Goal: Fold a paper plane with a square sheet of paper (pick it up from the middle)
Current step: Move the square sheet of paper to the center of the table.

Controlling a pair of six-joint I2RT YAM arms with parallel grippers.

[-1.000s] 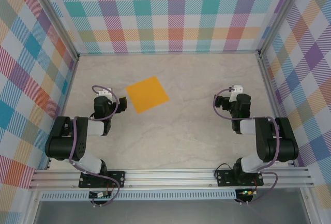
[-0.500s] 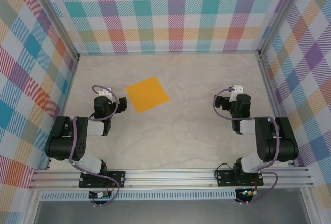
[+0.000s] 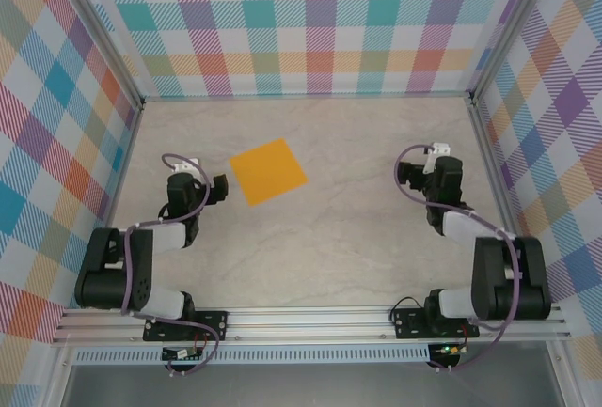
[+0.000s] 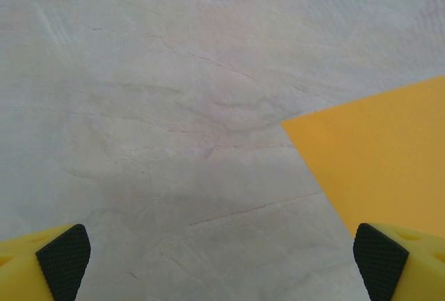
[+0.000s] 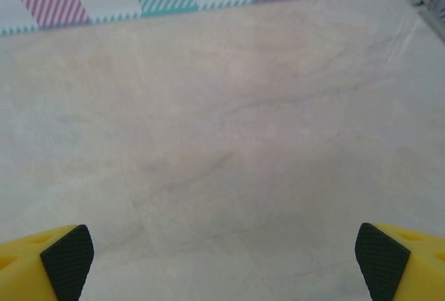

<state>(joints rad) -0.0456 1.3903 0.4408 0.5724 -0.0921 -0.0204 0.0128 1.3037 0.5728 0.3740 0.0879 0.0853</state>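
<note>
The square sheet of paper (image 3: pixel 269 171) is plain orange-yellow and lies flat and unfolded on the marble tabletop, left of centre, turned a little. My left gripper (image 3: pixel 217 186) hovers just left of the sheet's near-left corner, open and empty. In the left wrist view the sheet (image 4: pixel 379 155) fills the right side, its corner pointing left, and one edge runs down to the right fingertip (image 4: pixel 381 266); the left gripper (image 4: pixel 222 266) spans bare table. My right gripper (image 3: pixel 406 172) stands far right of the sheet, open, with bare table between its tips (image 5: pixel 224 266).
Checked walls with aluminium posts (image 3: pixel 480 111) close in the table on three sides. The arm bases sit on a rail (image 3: pixel 310 322) at the near edge. The tabletop (image 3: pixel 348 228) between the two arms is bare marble.
The right arm has raised its gripper. The right gripper has shifted slightly; the left one moved slightly. The sheet has not moved and both grippers stay open.
</note>
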